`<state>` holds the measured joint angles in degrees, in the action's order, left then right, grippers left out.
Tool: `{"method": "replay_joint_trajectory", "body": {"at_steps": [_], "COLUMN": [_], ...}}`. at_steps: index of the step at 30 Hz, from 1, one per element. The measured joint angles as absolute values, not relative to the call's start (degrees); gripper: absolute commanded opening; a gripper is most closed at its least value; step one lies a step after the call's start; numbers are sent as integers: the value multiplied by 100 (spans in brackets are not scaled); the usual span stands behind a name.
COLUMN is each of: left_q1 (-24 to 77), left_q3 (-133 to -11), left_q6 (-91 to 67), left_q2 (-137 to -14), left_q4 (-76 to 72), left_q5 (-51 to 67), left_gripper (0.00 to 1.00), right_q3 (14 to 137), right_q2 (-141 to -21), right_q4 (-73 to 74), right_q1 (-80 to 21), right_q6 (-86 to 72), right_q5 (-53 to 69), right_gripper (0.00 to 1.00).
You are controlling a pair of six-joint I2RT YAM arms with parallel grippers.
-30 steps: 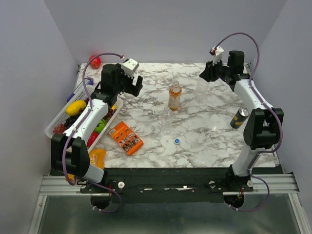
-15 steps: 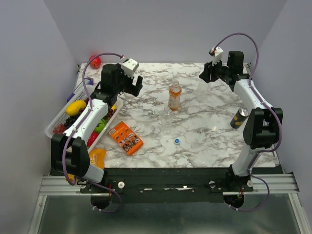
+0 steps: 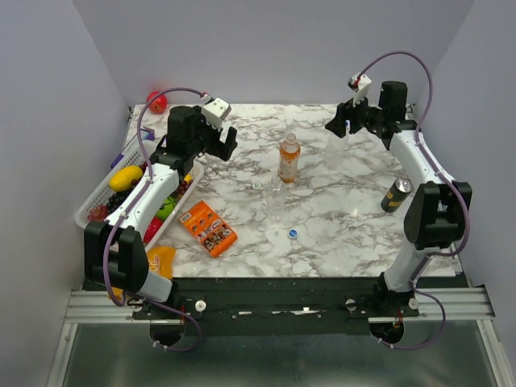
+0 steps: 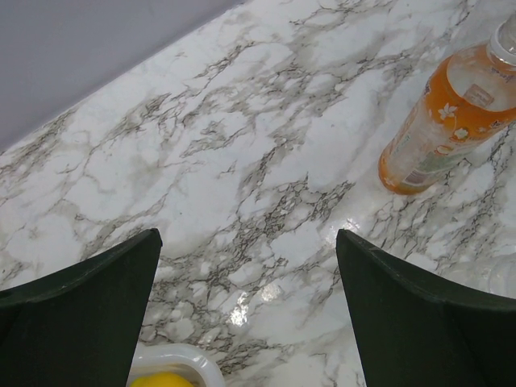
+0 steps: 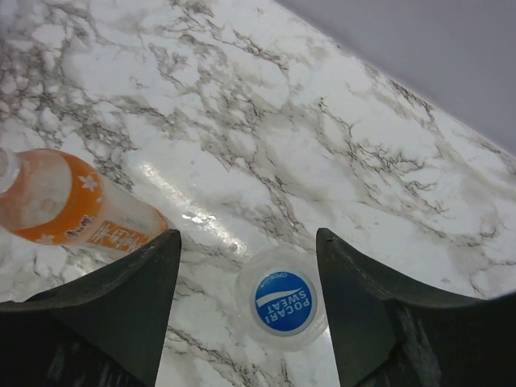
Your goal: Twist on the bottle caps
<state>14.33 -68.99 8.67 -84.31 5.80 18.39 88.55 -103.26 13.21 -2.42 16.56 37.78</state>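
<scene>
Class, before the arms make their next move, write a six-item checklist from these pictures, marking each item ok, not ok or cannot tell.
1. Right jaws apart, clear of the capped bottle: ok.
2. Its cap screwed tight: cannot tell.
3. Left jaws open and empty: ok.
4. Middle clear bottle upright: ok.
5. Loose blue cap and whitish cap lying free, nothing on them: ok.
6. Every bottle capped: not ok, two caps are loose.
</scene>
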Motion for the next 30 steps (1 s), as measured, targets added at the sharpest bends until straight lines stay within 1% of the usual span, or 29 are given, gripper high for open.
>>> {"method": "replay_joint_trajectory", "body": {"at_steps": [3,7,10,13,17,23,27,30], "left_q1": [1433,1433,1481,1680,1885,1876,1876,1872], "left_q3": [-6897,-6814,-6510,-6213,-5826,-5581,-5586,-5452], "left_q6": [906,926,963,1074,1135,976,882,843], "left_q2": [-8431,-8420,-8335,-8206,-7852,-7116,-6882,-6678], "left_q4": [617,558,434,429,445,845,1343,1581], "left_q5": [1918,1999,1981,1839,1809,1479,1391,1496], "left_gripper": [99,99,99,99,99,99,99,99], "right_q3": [8853,8613,8217,7931,7618,7612,7599,7596], "right_q2": [-10005,-9207,-8538,-8213,-8173,-8466,-8589,-8718], "right_q4": [1354,1343,1468,1712,2121,2696,2779,2744], "right_q1": [-246,-344,-687,-1173,-1634,-2182,-2624,-2764], "right_q6": [1588,1739,2193,2655,3000,3376,3387,3334], "right_q5": [4023,4379,4735,5004,5343,5433,5470,5476], "right_gripper": [78,78,78,78,77,77,77,77]}}
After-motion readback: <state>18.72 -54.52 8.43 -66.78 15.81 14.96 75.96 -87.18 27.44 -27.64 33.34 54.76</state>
